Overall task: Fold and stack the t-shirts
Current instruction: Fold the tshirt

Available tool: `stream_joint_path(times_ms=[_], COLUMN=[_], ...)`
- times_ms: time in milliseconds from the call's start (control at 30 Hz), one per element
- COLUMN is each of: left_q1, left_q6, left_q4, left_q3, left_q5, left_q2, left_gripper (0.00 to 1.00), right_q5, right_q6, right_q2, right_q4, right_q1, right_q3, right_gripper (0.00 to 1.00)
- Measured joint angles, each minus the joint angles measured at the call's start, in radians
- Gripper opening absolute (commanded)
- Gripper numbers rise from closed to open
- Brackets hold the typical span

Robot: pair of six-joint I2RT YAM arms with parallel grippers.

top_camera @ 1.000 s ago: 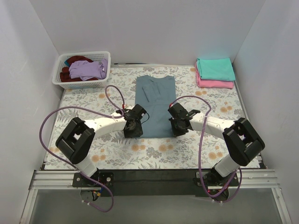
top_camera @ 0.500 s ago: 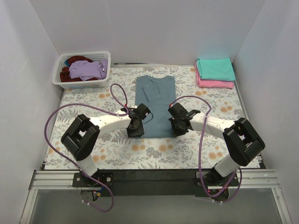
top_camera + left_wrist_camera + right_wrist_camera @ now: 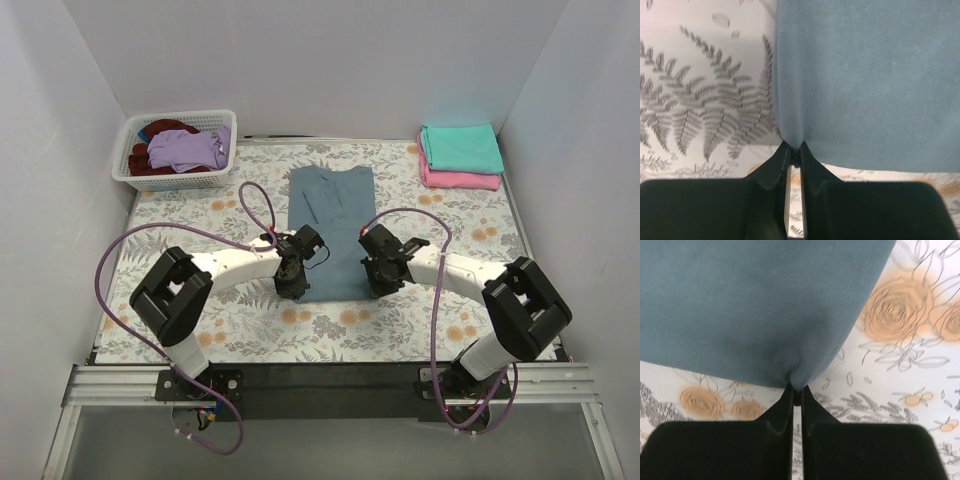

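Observation:
A slate blue-grey t-shirt (image 3: 332,215) lies folded into a long strip at the middle of the table. My left gripper (image 3: 289,283) is shut on its near left corner (image 3: 790,135), the cloth pinched between the fingertips. My right gripper (image 3: 375,282) is shut on its near right corner (image 3: 805,375). Both corners are lifted slightly off the table. A teal t-shirt (image 3: 460,147) lies folded on a pink t-shirt (image 3: 458,179) at the back right. A lilac t-shirt (image 3: 187,148) and a dark red t-shirt (image 3: 150,160) lie crumpled in the basket.
A white lattice basket (image 3: 178,178) stands at the back left corner. The table has a floral cloth (image 3: 180,220). Purple cables loop over both arms. White walls close in the left, back and right sides.
Both grippers have drawn a little toward me with the shirt's near edge, which now sits slightly nearer. The left arm's cable loop has shifted.

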Motion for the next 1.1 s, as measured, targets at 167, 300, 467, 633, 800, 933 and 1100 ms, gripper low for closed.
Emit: stream_joint_path(times_ms=[167, 300, 467, 633, 800, 933, 1100], left_q1=[-0.076, -0.226, -0.457, -0.534, -0.472, -0.365, -0.227], left_q6=[-0.03, -0.112, -0.272, -0.36, -0.36, -0.301, -0.213], left_q4=[-0.102, -0.208, -0.343, -0.422, -0.523, -0.556, -0.553], left_q3=[-0.029, -0.076, -0.146, -0.144, 0.009, 0.116, 0.154], left_q5=[0.028, 0.067, 0.145, 0.207, 0.165, 0.116, 0.088], left_q2=[-0.065, -0.202, -0.395, -0.442, -0.423, -0.41, -0.41], left_gripper=[0.0, 0.0, 0.0, 0.0, 0.0, 0.0, 0.0], right_q5=[-0.037, -0.089, -0.19, -0.252, -0.15, -0.097, -0.079], right_q6=[0.002, 0.058, 0.197, 0.302, 0.296, 0.229, 0.136], right_q2=[-0.116, -0.29, -0.494, -0.573, -0.492, -0.412, -0.308], right_q4=[-0.101, -0.208, -0.319, -0.415, -0.56, -0.607, -0.64], right_q1=[0.066, 0.179, 0.362, 0.439, 0.423, 0.35, 0.249], right_q3=[-0.025, -0.065, -0.14, -0.139, 0.095, 0.289, 0.422], right_gripper=[0.01, 0.01, 0.01, 0.01, 0.01, 0.01, 0.01])
